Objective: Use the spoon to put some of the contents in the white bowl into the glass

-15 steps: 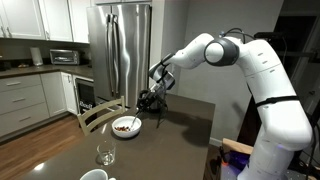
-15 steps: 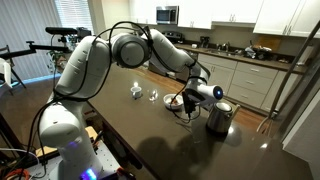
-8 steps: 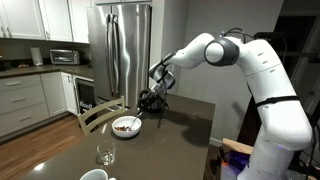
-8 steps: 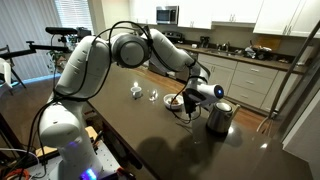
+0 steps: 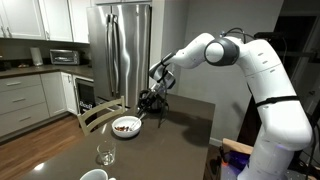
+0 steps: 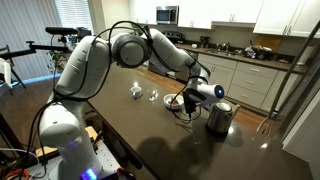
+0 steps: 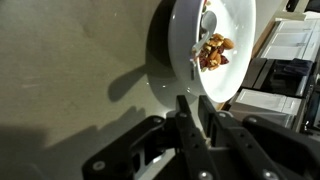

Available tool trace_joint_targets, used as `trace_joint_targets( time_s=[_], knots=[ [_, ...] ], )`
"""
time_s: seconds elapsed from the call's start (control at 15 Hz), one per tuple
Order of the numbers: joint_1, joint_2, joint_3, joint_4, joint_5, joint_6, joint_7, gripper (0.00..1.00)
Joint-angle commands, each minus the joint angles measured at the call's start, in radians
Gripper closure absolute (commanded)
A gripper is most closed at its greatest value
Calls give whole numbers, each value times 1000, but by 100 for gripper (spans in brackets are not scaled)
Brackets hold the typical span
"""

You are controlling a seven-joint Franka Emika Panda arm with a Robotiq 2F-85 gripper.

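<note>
In the wrist view we see the gripper (image 7: 197, 106) entering from the bottom edge, its two dark fingers (image 7: 184, 112) drawn nearly together with only a narrow gap. A thin pale sliver sits in that gap, but we cannot tell whether it is the spoon's handle or whether the fingers actually pinch anything. Directly ahead of the fingertips, almost touching them, lies the near rim of the white bowl (image 7: 236, 30). The contents (image 7: 212, 52), a small heap of brownish bits, sit toward the middle of the bowl. The scoop of the spoon (image 7: 207, 20) rests beyond the heap, farther from the fingers. The gripper hangs low over the dark table (image 7: 70, 70). In both exterior views the gripper (image 5: 150, 100) (image 6: 188, 103) is down beside the white bowl (image 5: 126, 131) (image 6: 172, 104), tilted toward it. The glass (image 5: 105, 154) (image 6: 153, 96) stands upright past the bowl, on the bowl's far side from the gripper and apart from both. In an exterior view a steel kettle (image 6: 218, 118) stands near the gripper on the side away from the bowl, and a white cup (image 6: 136, 91) stands beyond the glass, farthest from the gripper.
</note>
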Motion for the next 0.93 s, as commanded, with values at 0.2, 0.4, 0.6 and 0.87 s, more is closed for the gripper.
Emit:
trace_joint_targets(
  time_s=[0.2,0.4,0.6,0.87],
  knots=[
    [-9,-45,4,-31,-12,13,87,33],
    [0,-85,-1,-75,2,53,121,14],
    [2,-132,5,-132,32,102,136,0],
    [6,-193,22,-232,141,154,130,0]
  ],
)
